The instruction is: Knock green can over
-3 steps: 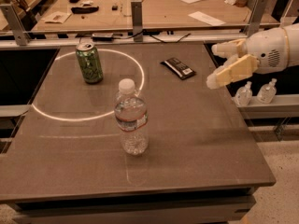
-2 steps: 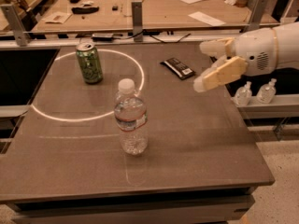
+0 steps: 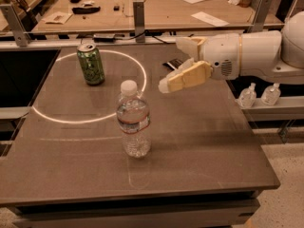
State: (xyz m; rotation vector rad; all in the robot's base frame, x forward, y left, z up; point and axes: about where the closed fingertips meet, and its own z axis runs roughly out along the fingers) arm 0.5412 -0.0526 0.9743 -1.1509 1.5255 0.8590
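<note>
Green can (image 3: 90,64) seen upright at the table's (image 3: 213,165) eleven o'clock, set inside a white ring (image 3: 57,120), gripper (image 3: 172,64) held above the table at the can's three o'clock, well apart, jaws spread wide and empty, bottle (image 3: 134,122) stood at centre.

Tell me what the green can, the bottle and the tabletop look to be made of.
Green can: likely aluminium, glossy print, silver lid. Bottle: clear plastic, see-through, white cap. Table: matte grey-brown, perhaps laminate. Claw hovers above the table, clear of the can.
</note>
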